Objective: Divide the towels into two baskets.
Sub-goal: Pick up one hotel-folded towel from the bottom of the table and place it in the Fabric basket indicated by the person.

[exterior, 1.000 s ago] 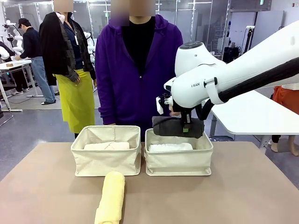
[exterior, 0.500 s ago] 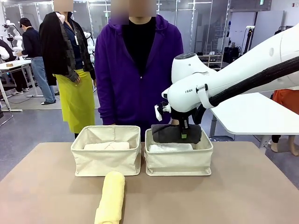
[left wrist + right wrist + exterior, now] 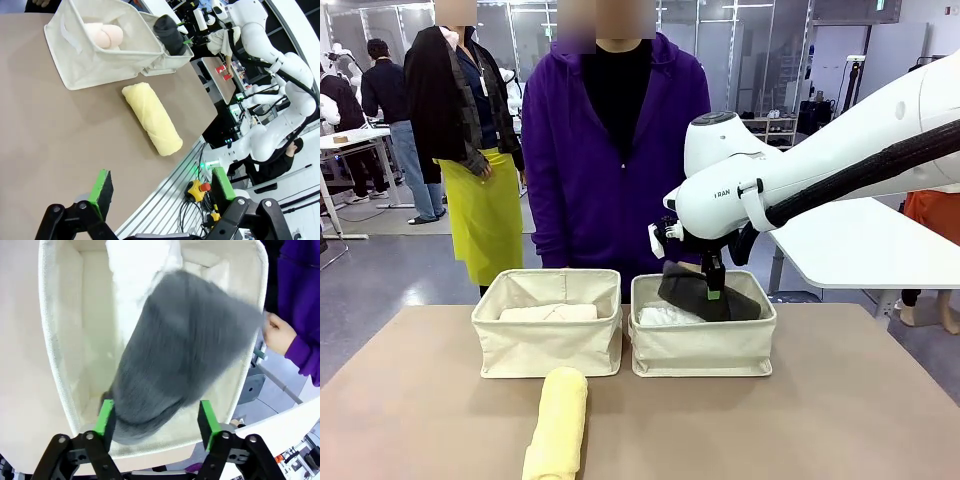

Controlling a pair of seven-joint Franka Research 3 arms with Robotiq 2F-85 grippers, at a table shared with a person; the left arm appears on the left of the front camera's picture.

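The dark grey towel point(image 3: 715, 295) is dropping, tilted and blurred, into the right basket point(image 3: 700, 350) on top of the white towel point(image 3: 660, 316). My right gripper point(image 3: 712, 288) hangs just above it, open, with the grey towel point(image 3: 185, 345) loose between its green pads point(image 3: 105, 416) over the basket point(image 3: 50, 340) and the white towel point(image 3: 142, 262). The left basket point(image 3: 548, 350) holds the pale pink towel point(image 3: 107, 35). The yellow towel point(image 3: 558, 420) lies on the table in front of it. My left gripper point(image 3: 160, 187) is open, high above the table, apart from the yellow towel point(image 3: 152, 119).
A person in a purple hoodie point(image 3: 615, 150) stands right behind the baskets, one hand point(image 3: 277, 332) near the right basket's far side. The brown table point(image 3: 820, 420) has free room at the right and left front. Its edge point(image 3: 200, 135) runs close past the yellow towel.
My right gripper came down over the right basket with the grey towel and opened; the towel now tips down into the basket. The yellow towel has not moved.
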